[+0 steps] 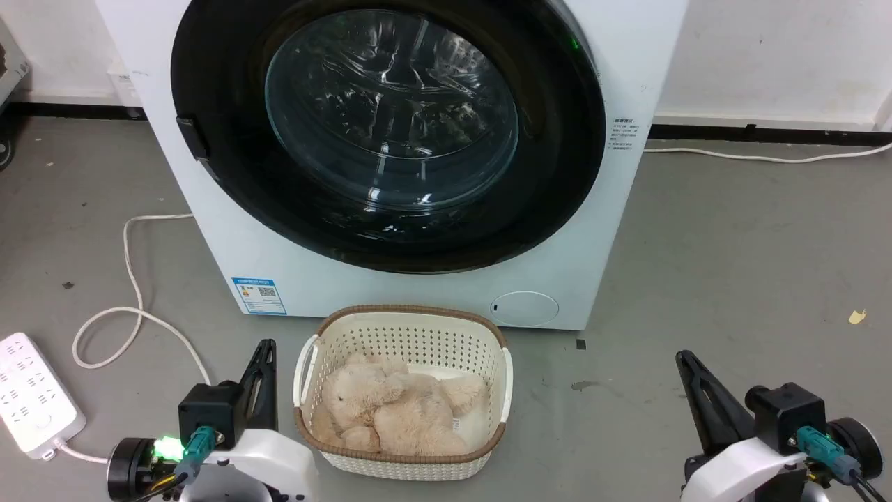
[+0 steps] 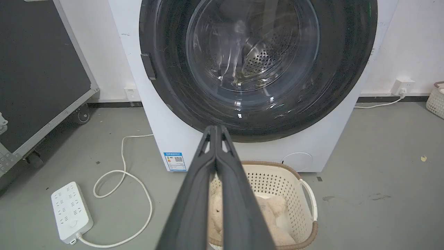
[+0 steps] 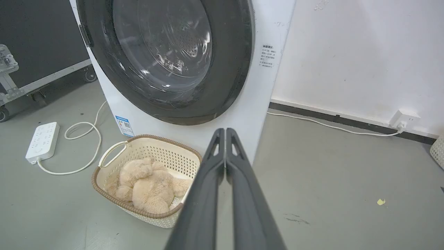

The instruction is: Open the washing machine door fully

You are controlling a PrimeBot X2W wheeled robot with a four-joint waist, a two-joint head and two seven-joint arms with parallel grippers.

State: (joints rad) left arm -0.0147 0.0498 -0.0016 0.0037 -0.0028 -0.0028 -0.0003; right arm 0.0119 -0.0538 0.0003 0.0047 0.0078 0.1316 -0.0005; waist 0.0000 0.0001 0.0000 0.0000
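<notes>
Left claw [image 1: 267,345] and right claw [image 1: 684,357] above a grey floor [image 1: 732,279], facing a closed washing machine door [image 1: 223,174].
Nearest, each claw has its two fingers pressed together, holding nothing. Between them sits a cream basket [image 1: 411,311] with a beige plush toy [image 1: 397,411] inside, just in front of the white washing machine [image 1: 348,282]. Beyond, the door's glossy black ring and clear glass centre lie flush against the machine's front, well apart from both claws.
</notes>
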